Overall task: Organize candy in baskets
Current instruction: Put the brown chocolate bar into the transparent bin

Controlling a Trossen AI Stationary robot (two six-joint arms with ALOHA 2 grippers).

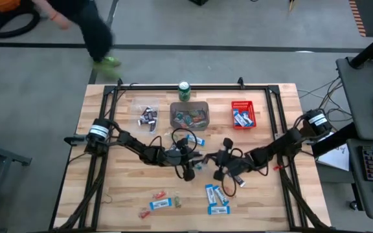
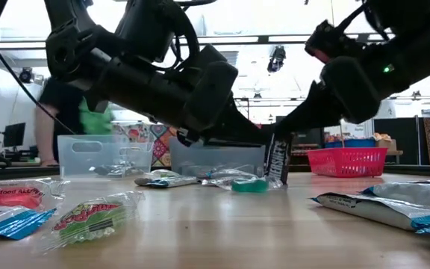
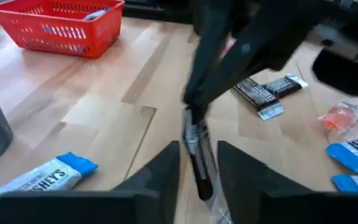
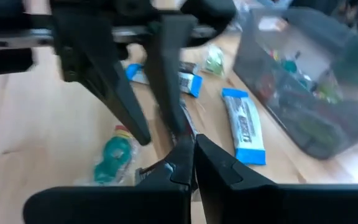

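"HERSHEY'S" reads on the blue-and-white mini bar (image 3: 42,182); other wrappers' print is illegible.

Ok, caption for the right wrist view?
Right gripper shut on a dark bar, left gripper open around it, beside the grey basket.

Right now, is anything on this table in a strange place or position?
Yes. A green drink can stands at the table's far edge behind the grey basket; it is no candy. Also, both grippers meet at mid-table on one dark mini bar, held upright: right gripper shut on it, left gripper open around it.
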